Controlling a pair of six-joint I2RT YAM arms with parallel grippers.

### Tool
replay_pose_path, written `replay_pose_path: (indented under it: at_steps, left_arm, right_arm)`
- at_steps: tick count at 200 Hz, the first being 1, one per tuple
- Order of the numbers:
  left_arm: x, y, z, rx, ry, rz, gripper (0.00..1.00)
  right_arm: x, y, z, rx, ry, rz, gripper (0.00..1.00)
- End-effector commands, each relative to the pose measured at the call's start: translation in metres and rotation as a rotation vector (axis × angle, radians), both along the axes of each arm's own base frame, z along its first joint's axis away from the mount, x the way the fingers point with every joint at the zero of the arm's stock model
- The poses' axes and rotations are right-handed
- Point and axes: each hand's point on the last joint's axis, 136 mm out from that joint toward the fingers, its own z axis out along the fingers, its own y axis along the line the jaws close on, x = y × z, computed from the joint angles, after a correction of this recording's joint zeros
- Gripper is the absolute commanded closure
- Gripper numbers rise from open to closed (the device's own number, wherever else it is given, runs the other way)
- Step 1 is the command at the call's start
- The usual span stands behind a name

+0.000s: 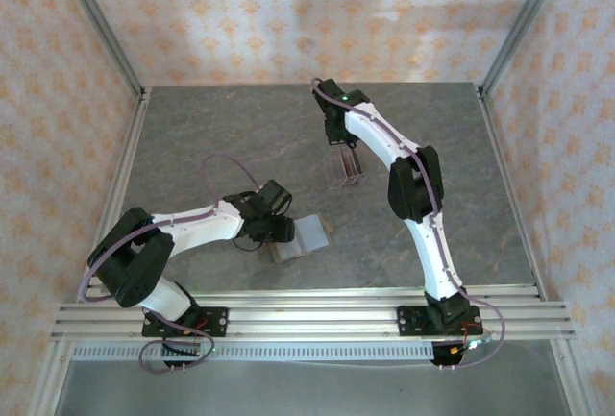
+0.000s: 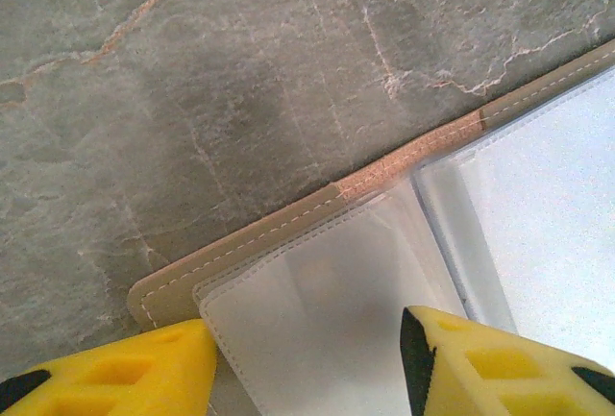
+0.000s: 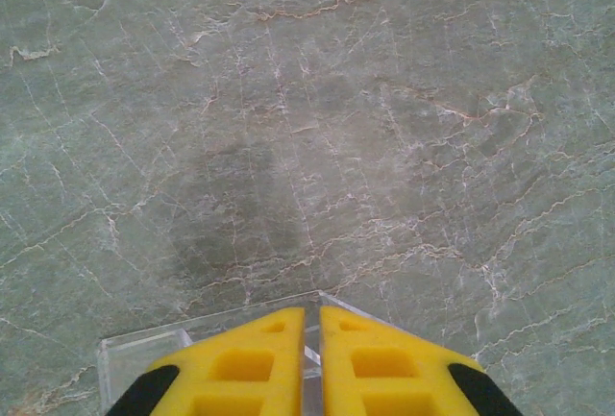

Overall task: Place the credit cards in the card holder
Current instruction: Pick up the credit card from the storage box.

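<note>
Card holder (image 1: 306, 236) spread open on table (image 1: 211, 128), pale inside up, just toward 6 o'clock from centre. Clear rack (image 1: 344, 171) at 12 o'clock from it; contents perhaps dark, too small to tell. Left gripper (image 2: 307, 339) low over holder's flap, jaws spread. Right gripper (image 3: 312, 315) tipped down at rack's rim, jaws slightly apart.

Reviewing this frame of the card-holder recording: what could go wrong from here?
1. The right end effector is just opening at the clear rack's rim. Whether it grips anything cannot be told, so it may lift away empty or tip the rack.
2. The left end effector stands open over the open card holder, near its edge. The holder might slide or fold shut during insertion.
</note>
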Motion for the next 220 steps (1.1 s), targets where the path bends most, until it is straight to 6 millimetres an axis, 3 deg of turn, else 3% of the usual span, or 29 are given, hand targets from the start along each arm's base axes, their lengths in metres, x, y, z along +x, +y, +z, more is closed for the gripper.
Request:
replay_pose_path:
  at_steps: [1, 220]
  left_arm:
    - [0.008, -0.003, 0.005, -0.004, -0.021, -0.004, 0.46]
    - [0.008, -0.005, 0.006, -0.015, -0.018, 0.001, 0.46]
  right_arm:
    - [-0.01, -0.001, -0.008, -0.035, 0.039, 0.021, 0.87]
    - [-0.014, -0.009, -0.004, -0.128, 0.019, 0.017, 0.85]
